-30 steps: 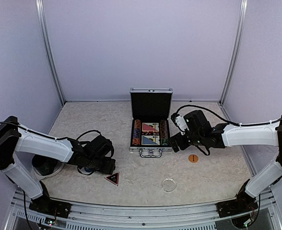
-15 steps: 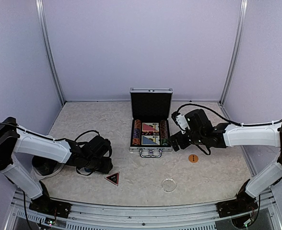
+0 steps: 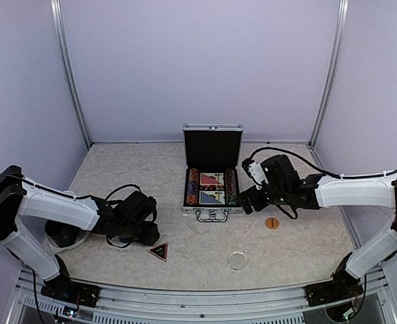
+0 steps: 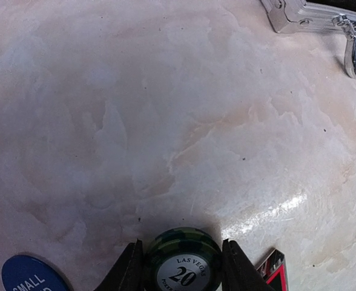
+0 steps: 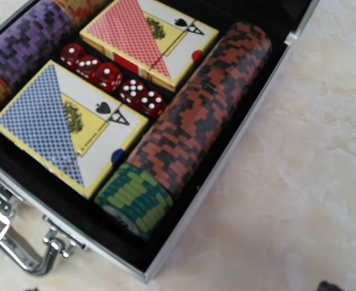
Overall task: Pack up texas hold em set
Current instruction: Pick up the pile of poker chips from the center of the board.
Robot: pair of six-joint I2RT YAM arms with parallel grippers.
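**Holding one green chip, well apart from the open case**

The left gripper [image 4: 181, 262] is clenched on a round chip [image 4: 179, 274], close to the table [image 4: 166, 121]. The chip has a green striped edge and a pale centre printed "20". Just beside it lie a round blue button [image 4: 29, 276] and the corner of a dark triangle marker [image 4: 272, 268] with a red edge.

The briefcase [image 3: 213, 150] stands in the middle of the table. It is of shiny silver metal with black lining, and its lid is upright. Inside are striped chip rows [image 5: 196, 115], a red deck [image 5: 148, 36], a blue deck [image 5: 63, 118], and red dice [image 5: 111, 77] between the decks.

The right gripper [image 3: 247, 201] hangs at the right side of the case. It is open. An orange button [image 3: 272, 223] lies near it.

The table is pale, glossy and marbled. The walls [image 3: 198, 67] are plain lilac.
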